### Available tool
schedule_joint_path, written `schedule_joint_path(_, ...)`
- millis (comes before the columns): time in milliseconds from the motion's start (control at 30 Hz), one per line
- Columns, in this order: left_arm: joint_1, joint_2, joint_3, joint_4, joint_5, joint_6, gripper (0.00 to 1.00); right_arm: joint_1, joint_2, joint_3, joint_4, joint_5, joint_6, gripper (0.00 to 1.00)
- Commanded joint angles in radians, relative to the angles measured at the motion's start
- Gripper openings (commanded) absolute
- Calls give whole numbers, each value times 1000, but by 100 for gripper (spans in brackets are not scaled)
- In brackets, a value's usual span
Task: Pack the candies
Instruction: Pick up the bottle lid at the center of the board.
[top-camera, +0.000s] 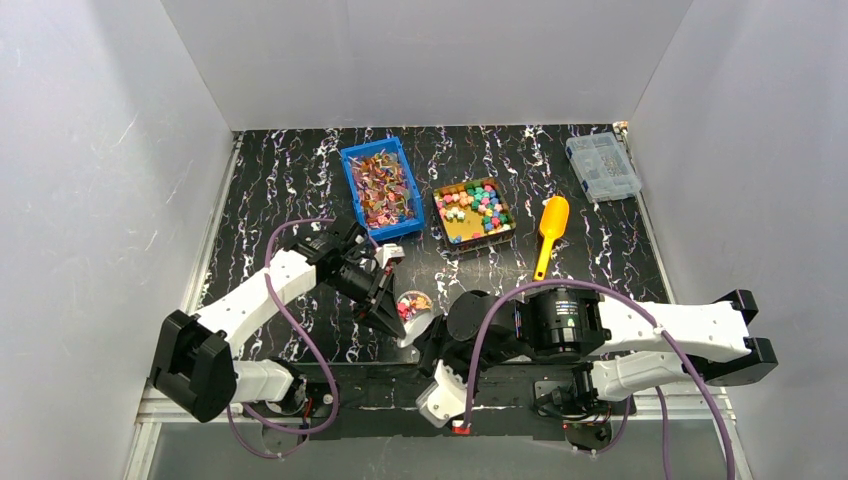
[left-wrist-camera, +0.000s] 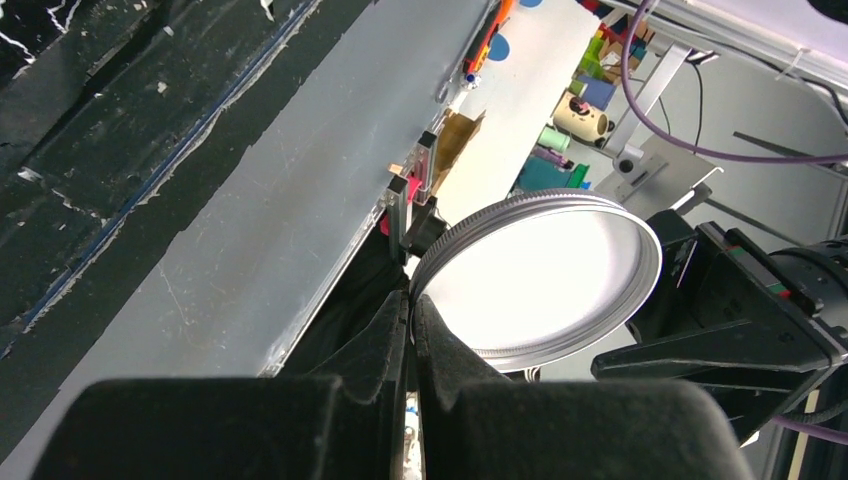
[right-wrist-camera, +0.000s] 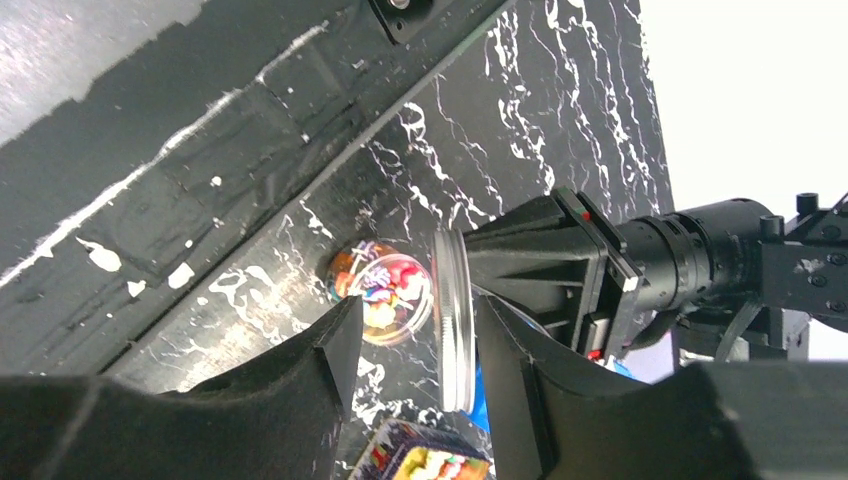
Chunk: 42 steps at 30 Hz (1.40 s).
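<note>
Where your left tool (left-wrist-camera: 411, 300) meets the round silver metal lid (left-wrist-camera: 540, 280), its two black fingers are pressed together on the rim, pinching the lid and holding it on edge above the bench. Your right tool (right-wrist-camera: 416, 315) stands spread, one finger on each side of that lid. The lid sits close to one finger with a clear gap to the other, and you cannot tell whether it touches. Just beyond the lid, a small clear round jar (right-wrist-camera: 352, 262) sits on the black white-veined bench (top-camera: 290, 180) with a few bright chunky candies (right-wrist-camera: 385, 295) inside. Many more lie farther back in the shallow brown square tray (top-camera: 482, 241), between a blue plastic bin (top-camera: 349, 185) of foil-wrapped sweets and an orange plastic scoop (top-camera: 550, 230).
</note>
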Motion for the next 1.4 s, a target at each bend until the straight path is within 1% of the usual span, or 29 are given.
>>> schedule_joint_path(0,-30,-35,-18,-14,48,6,0,24,-3,41,2,105,-57,54)
schedule_joint_path(200,-43,-44,-20,-17,49,10,0,34,11,43,14,147,-75,53)
schedule_joint_path(467,-56,-47,-16,-25,47,18,0,41,22,42,10,161,-76,43)
schedule_joint_path(767,-70,-44,-8,-41,39,31,0,43,29,41,8,162,-54,38)
schedule_joint_path(1033,-76,-42,5,-54,45,38,0,50,34,45,-4,167,-51,24)
schedule_joint_path(1200,-78,-40,13,-61,43,46,0,53,39,54,-25,164,-43,4)
schedule_joint_path(1233,-77,-39,14,-61,39,46,3,54,40,55,-29,164,-38,2)
schedule_joint_path(1300,-77,-41,19,-63,26,46,23,55,40,56,-37,164,-28,1)
schedule_joint_path(1333,-77,-44,23,-65,18,45,31,55,40,56,-40,166,-22,1)
schedule_joint_path(1367,-77,-45,31,-68,14,46,35,55,39,55,-42,170,-14,1)
